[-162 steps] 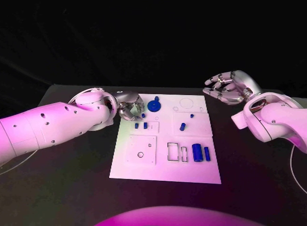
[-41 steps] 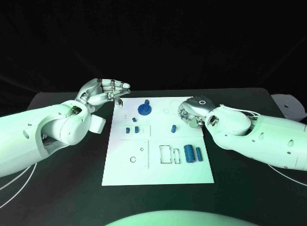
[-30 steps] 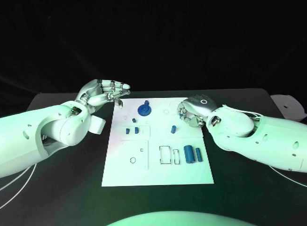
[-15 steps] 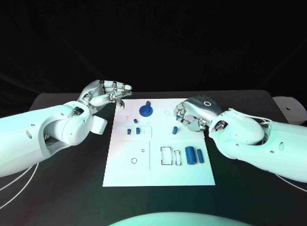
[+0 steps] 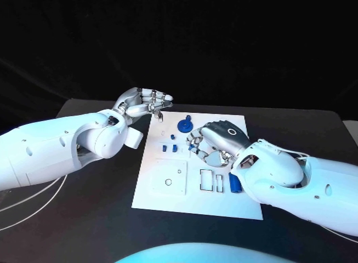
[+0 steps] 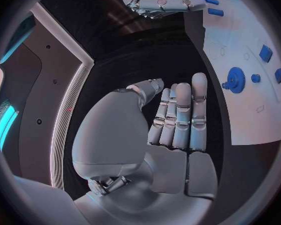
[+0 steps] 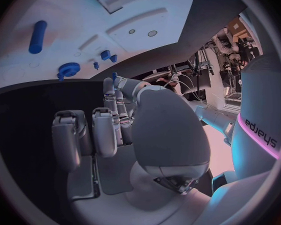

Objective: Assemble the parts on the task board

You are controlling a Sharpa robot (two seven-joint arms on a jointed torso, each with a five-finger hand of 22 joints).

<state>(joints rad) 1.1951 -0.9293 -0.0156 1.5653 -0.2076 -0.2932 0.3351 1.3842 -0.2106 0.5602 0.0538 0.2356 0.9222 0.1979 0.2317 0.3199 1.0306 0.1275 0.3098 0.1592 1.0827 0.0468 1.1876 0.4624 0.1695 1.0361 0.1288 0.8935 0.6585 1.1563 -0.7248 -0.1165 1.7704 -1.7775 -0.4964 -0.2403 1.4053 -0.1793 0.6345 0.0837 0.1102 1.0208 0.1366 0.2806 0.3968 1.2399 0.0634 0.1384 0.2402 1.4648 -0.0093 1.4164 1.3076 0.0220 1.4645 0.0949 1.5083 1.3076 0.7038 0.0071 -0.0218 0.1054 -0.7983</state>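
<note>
Task board (image 5: 159, 194) sits mid-frame in head view; small blue parts (image 5: 169, 147) sit on its upper half, gear-like piece (image 5: 183, 126) near the top, cylinder (image 5: 236, 185) at right. Right hand (image 5: 212, 143) over board centre, fingers curled down; whether they pinch a part, cannot tell. Left hand (image 5: 144, 102) upper left of board, fingers pressed together, apparently empty. Parts look light, rigid, smooth plastic, likely slippery: pinch across sides.
</note>
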